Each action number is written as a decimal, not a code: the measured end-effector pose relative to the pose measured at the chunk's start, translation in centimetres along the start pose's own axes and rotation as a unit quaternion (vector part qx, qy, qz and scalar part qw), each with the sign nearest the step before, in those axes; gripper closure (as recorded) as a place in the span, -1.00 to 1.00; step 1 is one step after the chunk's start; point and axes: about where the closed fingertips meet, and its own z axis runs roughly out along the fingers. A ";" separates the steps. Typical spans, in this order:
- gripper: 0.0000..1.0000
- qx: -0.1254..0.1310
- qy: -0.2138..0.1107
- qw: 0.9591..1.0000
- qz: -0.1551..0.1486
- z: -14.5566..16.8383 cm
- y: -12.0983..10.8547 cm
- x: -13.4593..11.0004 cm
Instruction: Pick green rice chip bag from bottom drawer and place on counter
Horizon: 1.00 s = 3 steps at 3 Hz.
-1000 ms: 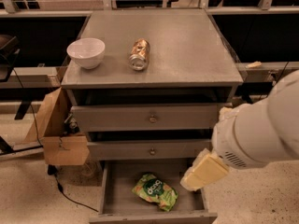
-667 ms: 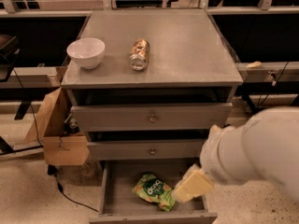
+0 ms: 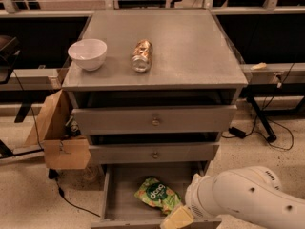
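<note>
The green rice chip bag (image 3: 157, 194) lies flat in the open bottom drawer (image 3: 119, 194), near its middle. My gripper (image 3: 177, 218) is at the end of the white arm (image 3: 243, 199), low at the drawer's front right, just beside and below the bag. Only a yellowish fingertip shows. The counter (image 3: 190, 46) is the grey top of the cabinet, above two shut knobbed drawers.
A white bowl (image 3: 87, 54) stands at the counter's left. A crushed metallic can (image 3: 142, 56) lies beside it near the middle. An open cardboard box (image 3: 57, 132) hangs at the cabinet's left side. Cables (image 3: 267, 132) run on the floor at the right.
The arm has swung down and to the left, lower in the picture. The gripper has moved closer to the bag's right edge. The bag has not moved.
</note>
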 end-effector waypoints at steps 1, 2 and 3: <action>-1.00 -0.002 -0.027 0.999 0.036 7.0 -3.6 -0.7; -1.00 -0.008 -0.038 0.998 0.058 9.9 -4.0 -1.5; -1.00 -0.008 -0.038 0.998 0.058 9.9 -4.0 -1.5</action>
